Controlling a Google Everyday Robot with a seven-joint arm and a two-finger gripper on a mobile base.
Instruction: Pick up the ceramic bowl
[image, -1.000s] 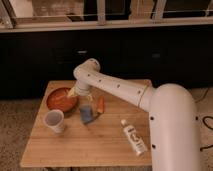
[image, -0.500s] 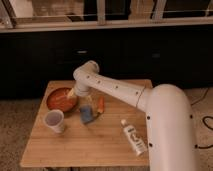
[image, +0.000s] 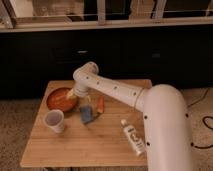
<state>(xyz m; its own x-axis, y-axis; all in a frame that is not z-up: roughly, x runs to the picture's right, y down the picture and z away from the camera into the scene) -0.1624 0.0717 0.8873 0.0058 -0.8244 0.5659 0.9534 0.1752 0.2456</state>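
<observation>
Nearest, at the lower right of the frame, bulks the arm's (image: 165, 127) smooth white rounded shell. It narrows into a white link dotted with small dark holes that runs up and left across the worktop.

The worktop (image: 95, 147) is a pale wooden board with fine grain and a squared front edge, standing on a speckled floor (image: 15, 127).

On its right part, just beside the arm, lies a white bottle (image: 133, 138) on its side, with dark print on it and its cap end toward the upper left.

Left of centre stands a small white cup (image: 54, 120), upright with its mouth up. Its inside is shadowed, so what it holds cannot be told.

A little farther back, at centre, a small blue-grey blocky object (image: 86, 114) lies flat. Just beside it on the right is a slim orange object (image: 100, 104), its long axis running front to back.

The ceramic bowl (image: 57, 100) sits in the upper left part of the worktop, behind the cup. It is round, shallow, glossy and orange-red with a paler inside. It rests upright with its mouth up and, being round, has no long axis. No contents can be made out in it.

The gripper (image: 72, 93) hangs at the bowl's right rim, below the arm's rounded wrist joint (image: 86, 75). Its jaws stand wide. Whether they touch the rim cannot be told.

Behind the worktop runs a dark cabinet front (image: 125, 55), and a thin cable (image: 204, 120) curls on the floor at the right. A pale framed rail (image: 105, 22) crosses the top of the frame.
</observation>
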